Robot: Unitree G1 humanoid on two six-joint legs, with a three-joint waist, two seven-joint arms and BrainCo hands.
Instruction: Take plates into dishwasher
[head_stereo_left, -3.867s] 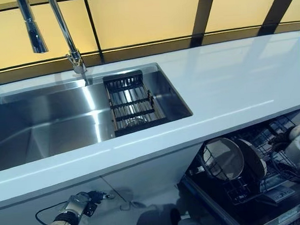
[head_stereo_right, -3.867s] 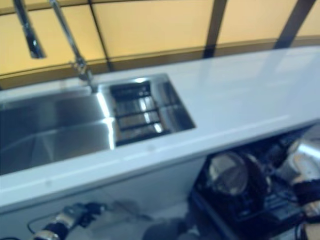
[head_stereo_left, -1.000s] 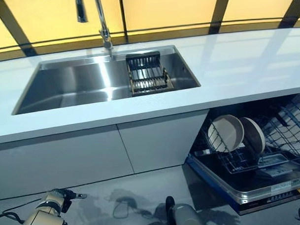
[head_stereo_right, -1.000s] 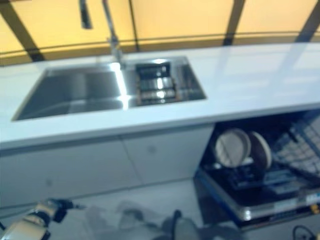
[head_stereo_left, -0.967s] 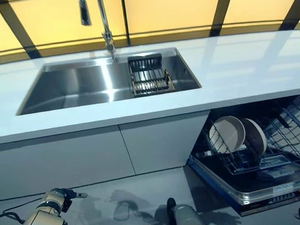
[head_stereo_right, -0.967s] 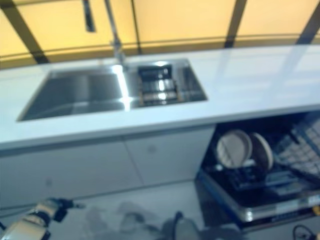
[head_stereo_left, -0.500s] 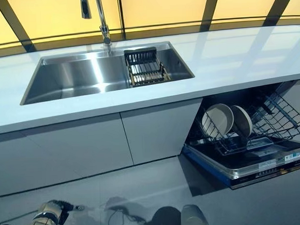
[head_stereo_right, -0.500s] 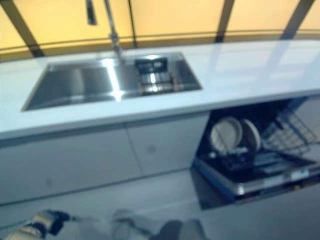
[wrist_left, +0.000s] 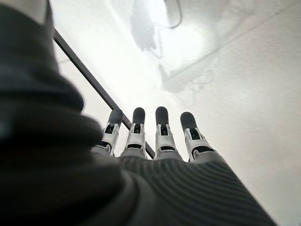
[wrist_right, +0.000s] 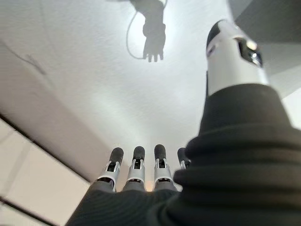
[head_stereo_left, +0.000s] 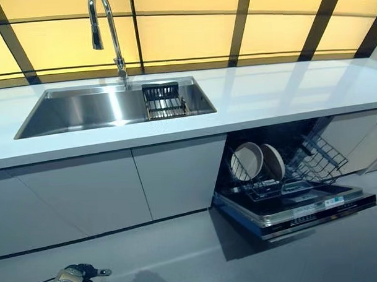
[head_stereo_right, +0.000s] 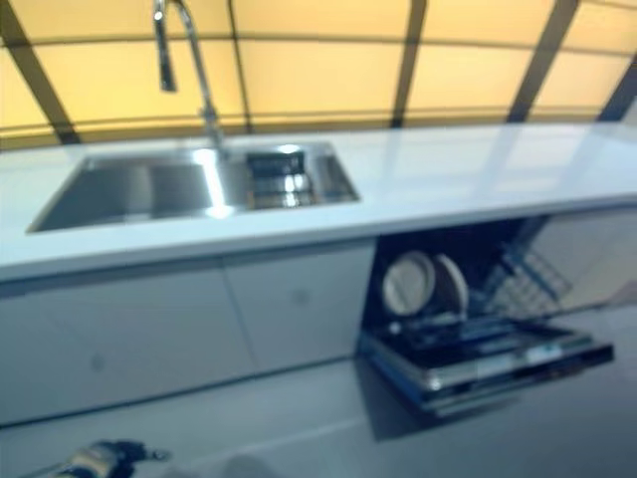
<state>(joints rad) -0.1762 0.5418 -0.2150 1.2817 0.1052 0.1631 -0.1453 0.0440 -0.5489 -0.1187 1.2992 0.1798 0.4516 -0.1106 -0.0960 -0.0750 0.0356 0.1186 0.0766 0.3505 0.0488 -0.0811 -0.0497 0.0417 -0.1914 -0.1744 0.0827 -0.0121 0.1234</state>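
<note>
Backed away from counter (head_stereo_left: 280,94) since a second ago: whole view wider, sink (head_stereo_left: 82,107) and dishwasher (head_stereo_left: 296,208) smaller, no item shifted; two plates (head_stereo_left: 256,161) standing on edge in lower rack (head_stereo_left: 313,164), slightly apart; none seen in sink or on counter. Left hand (wrist_left: 155,141) and right hand (wrist_right: 136,174) hanging over floor, fingers straight and relaxed, holding nothing. Plates judged rigid, glazed, slippery, breakable; best pinched at rim, thumb opposite fingers.

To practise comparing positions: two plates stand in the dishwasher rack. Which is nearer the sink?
The left plate, showing its full round face. The other plate stands behind it, partly hidden, farther from the sink.
</note>
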